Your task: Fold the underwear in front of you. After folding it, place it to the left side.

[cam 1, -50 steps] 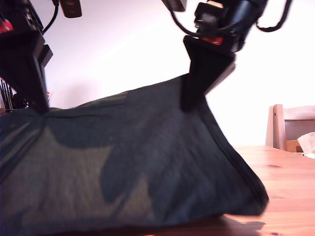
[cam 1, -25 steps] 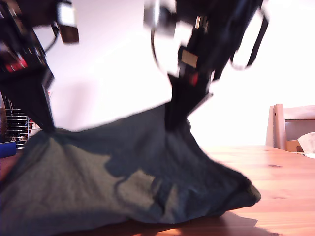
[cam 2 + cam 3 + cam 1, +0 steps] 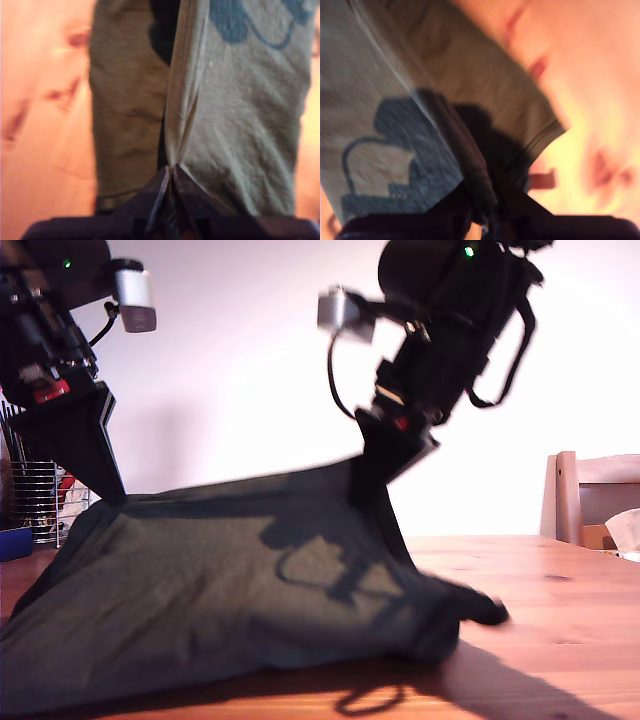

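The underwear [image 3: 220, 590] is a dark green-black cloth, held up by its top edge between both grippers while its lower part rests on the wooden table [image 3: 560, 590]. My first gripper [image 3: 115, 495] is shut on the edge at the exterior view's left, and the first wrist view shows its jaws [image 3: 171, 172] pinching a fold of the underwear [image 3: 240, 125]. My second gripper [image 3: 368, 485] is shut on the edge nearer the exterior view's right. Its jaws [image 3: 487, 192] clamp a seam of the underwear [image 3: 485, 80], whose hem corner hangs over bare wood.
A wooden chair [image 3: 590, 500] and something white [image 3: 625, 530] stand at the exterior view's right edge. A wire rack [image 3: 35, 500] and a blue object [image 3: 15, 540] sit behind the cloth at the exterior view's left. Arm shadows fall on the cloth.
Both grippers have carried the held edge lower and farther back. The cloth looks smaller now, and its end toward the exterior view's right has slumped onto the table.
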Controlling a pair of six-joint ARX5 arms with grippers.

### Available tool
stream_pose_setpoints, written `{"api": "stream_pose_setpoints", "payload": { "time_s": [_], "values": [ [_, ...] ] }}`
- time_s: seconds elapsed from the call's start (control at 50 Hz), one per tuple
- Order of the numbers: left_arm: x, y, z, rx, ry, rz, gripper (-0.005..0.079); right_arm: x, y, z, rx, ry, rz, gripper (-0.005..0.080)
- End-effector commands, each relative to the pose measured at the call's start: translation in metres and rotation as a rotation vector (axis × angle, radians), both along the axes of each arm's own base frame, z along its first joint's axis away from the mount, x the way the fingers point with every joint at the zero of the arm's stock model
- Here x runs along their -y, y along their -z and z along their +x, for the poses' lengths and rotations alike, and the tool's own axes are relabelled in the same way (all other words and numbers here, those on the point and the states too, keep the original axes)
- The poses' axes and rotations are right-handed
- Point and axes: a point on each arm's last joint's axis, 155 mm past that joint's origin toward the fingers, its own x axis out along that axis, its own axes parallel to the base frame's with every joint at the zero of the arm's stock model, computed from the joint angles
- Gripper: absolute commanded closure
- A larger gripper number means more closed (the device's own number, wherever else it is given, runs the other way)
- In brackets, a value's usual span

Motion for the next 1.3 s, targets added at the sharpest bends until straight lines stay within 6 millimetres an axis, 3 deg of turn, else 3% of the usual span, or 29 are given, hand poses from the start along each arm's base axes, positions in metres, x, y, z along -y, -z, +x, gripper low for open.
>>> {"api": "stream_pose_setpoints", "payload": {
  "time_s": [0.0,0.14,0.54,0.76,1.0,1.28],
  "values": [
    [-0.002,0.003,0.006,0.007,-0.004,0.001,0.0764,0.002,0.004,0.002,-0.003,0.002,-0.005,0.0765],
    [0.000,-0.003,0.018,0.059,-0.009,-0.016,0.0764,-0.003,-0.002,0.012,0.042,0.003,0.021,0.0764],
    [-0.013,-0.003,0.034,0.104,-0.049,0.003,0.0764,-0.012,0.021,0.034,0.021,0.012,-0.001,0.0764],
    [-0.019,0.015,0.044,0.070,-0.072,0.006,0.0764,-0.012,0.023,0.047,0.036,0.016,-0.013,0.0764],
    [-0.012,0.038,0.052,0.038,-0.062,-0.005,0.0764,0.005,0.029,0.058,0.033,0.061,-0.031,0.0765],
    [-0.017,0.043,0.064,0.059,-0.081,-0.004,0.0764,0.007,0.059,0.064,-0.005,0.070,-0.049,0.0765]
  ]
}}
